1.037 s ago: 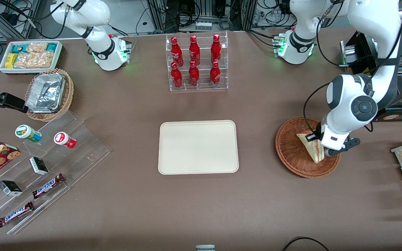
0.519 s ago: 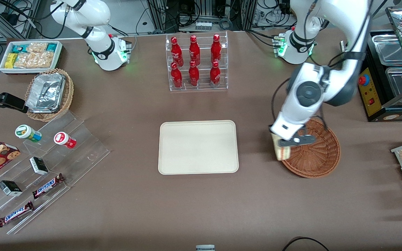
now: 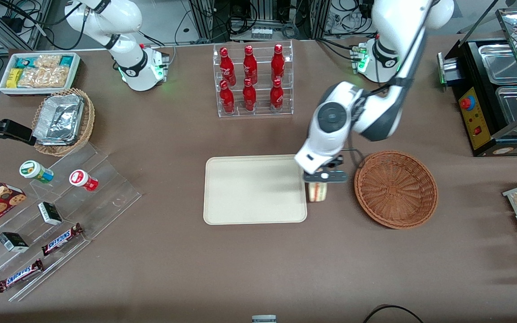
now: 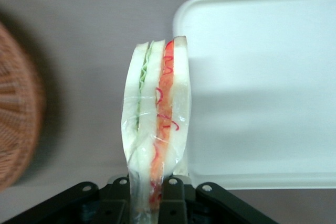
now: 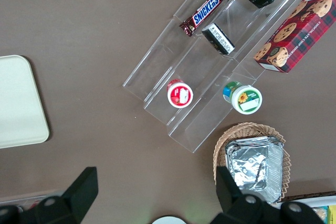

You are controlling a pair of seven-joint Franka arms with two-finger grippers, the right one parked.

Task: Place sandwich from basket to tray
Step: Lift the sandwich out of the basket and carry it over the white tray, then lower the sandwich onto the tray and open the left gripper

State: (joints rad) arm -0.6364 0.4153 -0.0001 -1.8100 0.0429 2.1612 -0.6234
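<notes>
— Sandwich [image 3: 317, 191] first: where is it?

— Off the table, hanging edge-down from the gripper [image 3: 321, 178], which is clenched on its upper end. It sits between the tray [image 3: 255, 189] and the basket [image 3: 396, 189], just beside the tray's short edge that faces the basket, and well clear of the basket's rim.

— Is it over the tray?

— From the front view it looks just outside that rim, level with the middle of the short side. In the left wrist view the sandwich [image 4: 156, 124] stands on end in clear wrap, with a green layer and a red-orange layer between white bread slices; the gripper [image 4: 148, 195] pinches it at the base, and the tray [image 4: 262, 93] lies alongside it with its rounded corner close by. A blurred arc of the basket [image 4: 18, 114] shows too.

— What is in the tray and the basket?

— Nothing shows in either one.

— And around the tray?

— A clear rack with 6 red bottles [image 3: 252, 79] stands farther from the front camera than the tray. Toward the parked arm's end of the table from the tray there is a clear stepped stand [image 3: 61, 215] with 2 Snickers bars [image 3: 62, 238] and small tubs, and a tan wicker basket of foil containers [image 3: 63, 121].
</notes>
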